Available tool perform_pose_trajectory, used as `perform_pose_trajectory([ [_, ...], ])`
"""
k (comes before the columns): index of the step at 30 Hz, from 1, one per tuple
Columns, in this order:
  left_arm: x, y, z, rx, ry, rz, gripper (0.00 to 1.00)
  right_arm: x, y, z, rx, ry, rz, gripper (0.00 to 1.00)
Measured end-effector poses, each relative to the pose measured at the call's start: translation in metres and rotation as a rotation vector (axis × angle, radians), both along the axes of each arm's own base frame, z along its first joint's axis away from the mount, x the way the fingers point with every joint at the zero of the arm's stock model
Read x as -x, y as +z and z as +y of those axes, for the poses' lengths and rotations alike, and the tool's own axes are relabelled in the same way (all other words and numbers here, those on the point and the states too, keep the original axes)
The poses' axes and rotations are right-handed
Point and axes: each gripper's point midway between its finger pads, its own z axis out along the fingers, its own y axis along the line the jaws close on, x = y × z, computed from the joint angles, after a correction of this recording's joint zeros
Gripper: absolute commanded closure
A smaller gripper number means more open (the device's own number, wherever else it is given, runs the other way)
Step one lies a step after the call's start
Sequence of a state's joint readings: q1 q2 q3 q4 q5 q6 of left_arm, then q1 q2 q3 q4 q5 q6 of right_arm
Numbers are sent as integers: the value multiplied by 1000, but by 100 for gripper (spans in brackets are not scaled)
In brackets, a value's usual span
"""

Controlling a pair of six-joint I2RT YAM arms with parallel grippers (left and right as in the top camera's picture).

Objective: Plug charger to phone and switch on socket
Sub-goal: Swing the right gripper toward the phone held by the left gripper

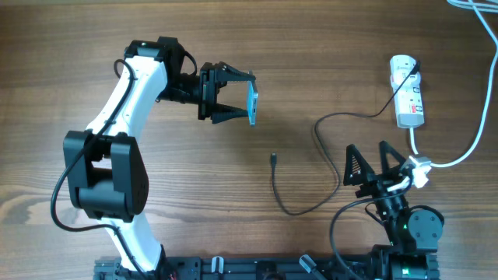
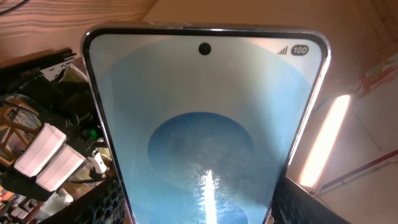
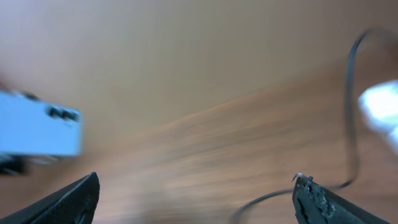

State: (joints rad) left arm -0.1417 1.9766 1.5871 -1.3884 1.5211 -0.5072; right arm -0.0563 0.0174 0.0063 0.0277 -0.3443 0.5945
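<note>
My left gripper (image 1: 247, 99) is shut on the phone (image 1: 253, 103), holding it on edge above the table left of centre. In the left wrist view the phone's cyan screen (image 2: 202, 124) fills the frame between my two fingers. The charger cable (image 1: 327, 155) runs from the socket (image 1: 407, 92) at the far right in loops across the table; its black connector tip (image 1: 274, 159) lies loose at the centre. My right gripper (image 1: 370, 157) is open and empty at the lower right. The blurred right wrist view shows the phone (image 3: 38, 129) and the cable (image 3: 351, 93).
A thick white cord (image 1: 478, 117) runs from the socket along the right edge and off the top. A white tag or clip (image 1: 421, 169) sits on the right arm beside the cord.
</note>
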Motion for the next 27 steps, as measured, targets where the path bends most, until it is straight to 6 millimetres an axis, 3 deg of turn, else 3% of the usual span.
perform_pose_trajectory([
  [2, 0, 0, 0, 0, 1, 1, 44, 4, 14, 10, -193, 69, 3, 0],
  [3, 0, 0, 1, 0, 2, 0, 43, 8, 33, 15, -261, 116, -47, 0],
  [5, -2, 0, 3, 0, 10, 1, 44, 23, 73, 26, -318, 221, -181, 0],
  [7, -4, 0, 6, 0, 18, 1, 44, 36, 96, 35, -327, 293, -248, 0],
  [9, -5, 0, 8, 0, 26, 1, 44, 40, 104, 39, -319, 315, -228, 0],
  [12, -6, 0, 10, 0, 31, 3, 44, 39, 104, 42, -259, 287, -51, 0],
  [14, -7, 1, 10, 5, 32, 4, 43, 45, 132, 41, -70, 249, 35, 0],
  [15, -7, 1, 10, 7, 32, 2, 43, 49, 120, 40, -54, 243, 168, 0],
  [16, -7, 1, 10, 6, 32, 6, 44, 48, 125, 40, -39, 241, 218, 0],
  [18, -7, 2, 10, 8, 33, 3, 44, 35, 154, 41, -25, 255, 220, 7],
  [20, -7, 2, 10, 9, 33, 2, 44, 33, 167, 53, 5, 344, 170, 7],
  [23, -7, 2, 10, 10, 33, 2, 44, 41, 162, 66, 17, 452, 189, 5],
  [27, -7, 2, 10, 10, 33, 2, 44, 45, 130, 66, 8, 457, 384, 1],
])
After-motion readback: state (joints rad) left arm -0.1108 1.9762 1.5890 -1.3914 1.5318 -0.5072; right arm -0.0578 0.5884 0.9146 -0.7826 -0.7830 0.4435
